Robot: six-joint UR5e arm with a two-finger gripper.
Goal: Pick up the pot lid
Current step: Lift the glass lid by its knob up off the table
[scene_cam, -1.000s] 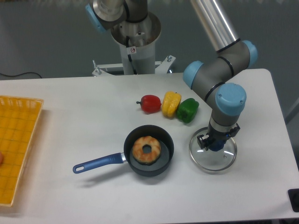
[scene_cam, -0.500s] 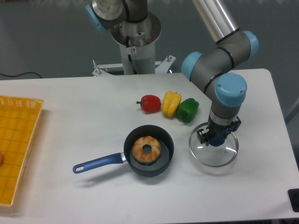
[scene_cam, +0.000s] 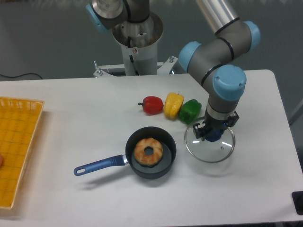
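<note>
Between the fingers (scene_cam: 231,120), the blue knob (scene_cam: 214,135) of a clear, round lid (scene_cam: 210,151).

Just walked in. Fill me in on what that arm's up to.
The robot arm has its gripper closed on the knob of a clear pot lid, and appears to be holding the lid just off the table. The lid isn't over the dark pan, which sits beside it with a doughnut inside. Red, yellow and green peppers lie behind them.
</note>
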